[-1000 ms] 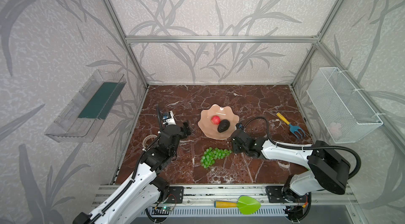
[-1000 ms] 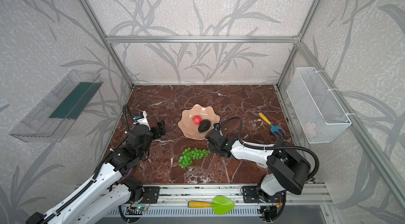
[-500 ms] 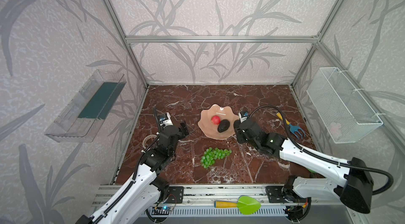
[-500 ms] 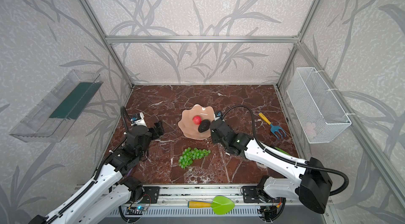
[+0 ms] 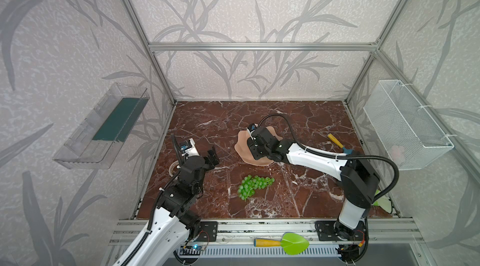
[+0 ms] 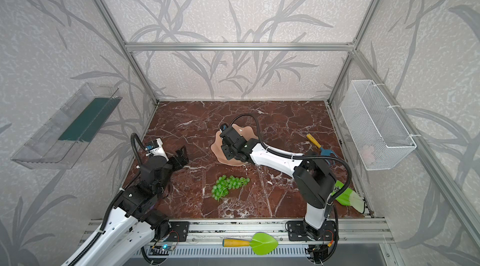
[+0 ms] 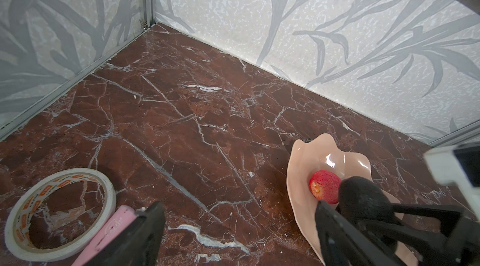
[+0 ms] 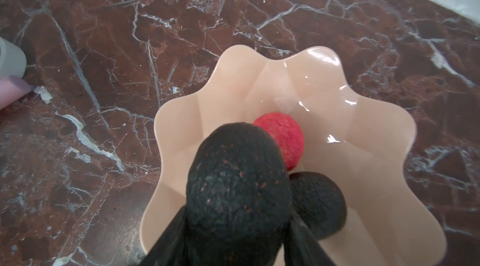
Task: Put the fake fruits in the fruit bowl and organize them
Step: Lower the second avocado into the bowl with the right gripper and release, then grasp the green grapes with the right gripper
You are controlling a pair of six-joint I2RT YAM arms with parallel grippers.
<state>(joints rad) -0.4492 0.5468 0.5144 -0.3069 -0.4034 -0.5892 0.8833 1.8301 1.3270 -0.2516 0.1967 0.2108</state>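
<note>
The right gripper [image 8: 235,236] grasps an avocado [image 8: 237,173] over the centre-frame bowl [image 8: 363,134] holding a round red fruit and second avocado [image 8: 319,202], the left gripper [image 5: 212,156] stands released at mid-left, and the grapes [image 5: 254,185] lie lower centre.

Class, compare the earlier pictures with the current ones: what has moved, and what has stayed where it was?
The right gripper, shut on a dark avocado, swung from beside the fruit bowl to above it. The avocado now hangs over the round red fruit and the second avocado lying inside. No release shows. The grapes stayed on the table, and the open left gripper barely shifted.
</note>
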